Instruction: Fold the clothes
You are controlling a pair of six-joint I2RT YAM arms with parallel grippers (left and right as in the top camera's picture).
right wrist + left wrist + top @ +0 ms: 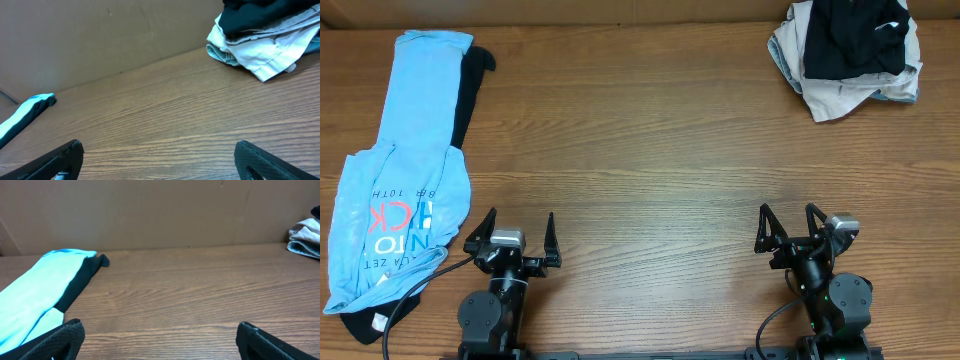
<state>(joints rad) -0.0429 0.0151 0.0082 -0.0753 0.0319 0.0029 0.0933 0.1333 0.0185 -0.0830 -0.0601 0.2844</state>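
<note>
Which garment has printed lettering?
The light blue T-shirt lying at far left, with red-and-white lettering; the crumpled pile at far right shows only plain black, whitish and blue denim fabric.

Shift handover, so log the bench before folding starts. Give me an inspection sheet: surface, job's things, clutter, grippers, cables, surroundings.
Surface: wood-grain table, middle free of cloth.
Job's things: light blue T-shirt laid at the left over a black garment; heap of clothes at the far right corner, black on top of pale pieces.
Clutter: nothing seen.
Grippers: left gripper and right gripper both open, holding nothing, at the near edge.
Cables: a cable by the left arm lies across the T-shirt's near end.
Surroundings: plain brown wall behind the table.
</note>
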